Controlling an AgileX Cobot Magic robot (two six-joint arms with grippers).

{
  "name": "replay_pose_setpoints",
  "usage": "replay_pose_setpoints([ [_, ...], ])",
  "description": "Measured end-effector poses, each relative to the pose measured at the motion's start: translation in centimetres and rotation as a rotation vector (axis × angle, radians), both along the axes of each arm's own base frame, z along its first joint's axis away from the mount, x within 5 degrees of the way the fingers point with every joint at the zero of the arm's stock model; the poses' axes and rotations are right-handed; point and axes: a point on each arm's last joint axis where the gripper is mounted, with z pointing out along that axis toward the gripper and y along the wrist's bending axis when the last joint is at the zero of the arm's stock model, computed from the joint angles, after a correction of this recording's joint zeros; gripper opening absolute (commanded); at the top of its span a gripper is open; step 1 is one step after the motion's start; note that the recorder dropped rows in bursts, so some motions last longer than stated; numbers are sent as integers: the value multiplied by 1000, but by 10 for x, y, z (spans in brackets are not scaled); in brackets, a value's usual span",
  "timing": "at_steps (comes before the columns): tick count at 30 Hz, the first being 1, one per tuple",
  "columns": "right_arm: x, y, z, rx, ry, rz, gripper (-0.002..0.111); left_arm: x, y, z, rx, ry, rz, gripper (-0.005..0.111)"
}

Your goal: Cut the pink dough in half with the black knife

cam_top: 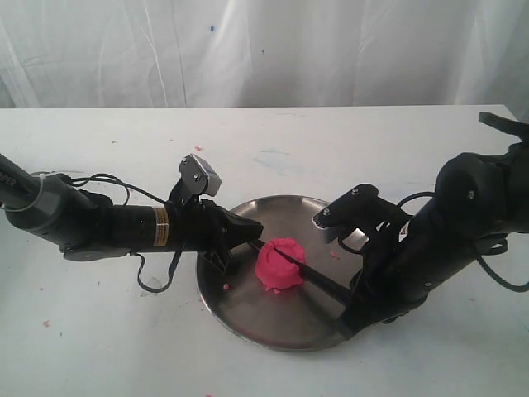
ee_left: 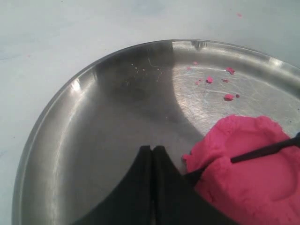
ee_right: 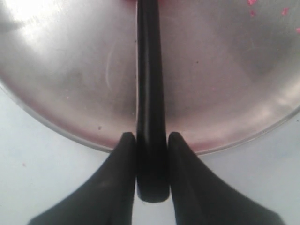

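The pink dough (cam_top: 282, 263) is one rounded lump in the middle of the steel plate (cam_top: 248, 310). The black knife (cam_top: 318, 278) lies across it, its blade sunk into the dough's top (ee_left: 255, 153). My right gripper (cam_top: 351, 318) is shut on the knife's handle (ee_right: 151, 117) over the plate's near right rim. My left gripper (cam_top: 256, 230) is shut on the tip end of the knife's blade, its tips (ee_left: 153, 149) low over the plate, right beside the dough's left side (ee_left: 253, 173); whether they touch it I cannot tell.
The plate (ee_left: 93, 122) sits on a white table (cam_top: 99, 347) dotted with pink crumbs (cam_top: 46, 323). More crumbs (ee_left: 228, 97) lie on the plate's far part. A white curtain (cam_top: 264, 50) closes the back.
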Motion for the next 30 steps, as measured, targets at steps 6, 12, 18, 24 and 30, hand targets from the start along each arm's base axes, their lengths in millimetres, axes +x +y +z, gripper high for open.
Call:
replay_pose_setpoints([
  [6, 0, 0, 0, 0, 0, 0, 0, 0, 0, 0, 0, 0, 0, 0],
  [12, 0, 0, 0, 0, 0, 0, 0, 0, 0, 0, 0, 0, 0, 0],
  [18, 0, 0, 0, -1, -1, 0, 0, 0, 0, 0, 1, 0, 1, 0],
  [24, 0, 0, 0, -3, -4, 3, 0, 0, 0, 0, 2, -1, 0, 0],
  [30, 1, 0, 0, -5, -9, 5, 0, 0, 0, 0, 2, -1, 0, 0],
])
